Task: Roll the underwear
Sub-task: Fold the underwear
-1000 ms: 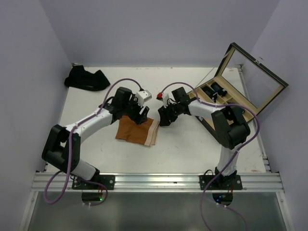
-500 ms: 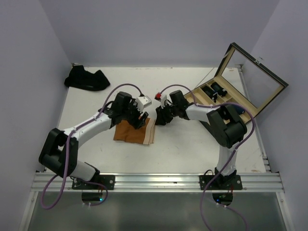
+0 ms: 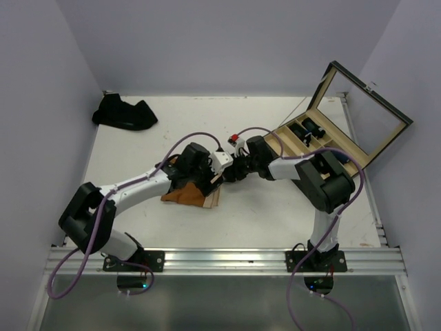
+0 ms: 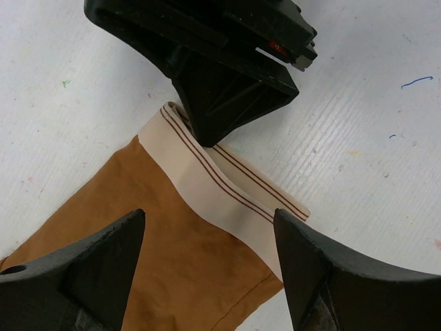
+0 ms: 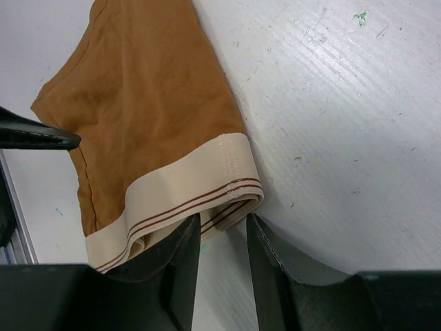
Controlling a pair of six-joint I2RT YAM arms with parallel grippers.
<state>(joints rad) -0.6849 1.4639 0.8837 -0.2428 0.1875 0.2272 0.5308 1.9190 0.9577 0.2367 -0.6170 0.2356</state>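
The rust-orange underwear lies flat on the white table, its cream waistband on the right side. My left gripper hovers open over it, one finger above the orange cloth, the other past the waistband's end. My right gripper is low at the waistband's folded corner. Its jaws stand a narrow gap apart with bare table between them, and one finger lies across the band. In the top view both grippers meet at the garment's right edge. More underwear, a dark heap, sits at the back left.
A wooden compartment box with its glass lid raised stands at the right, holding small dark items. The table's front rail runs along the near edge. The right gripper's body fills the top of the left wrist view.
The left gripper has swung right and nearer over the waistband end. The right gripper has slid left to the waistband corner, its jaws narrowed. The orange cloth has shifted slightly left.
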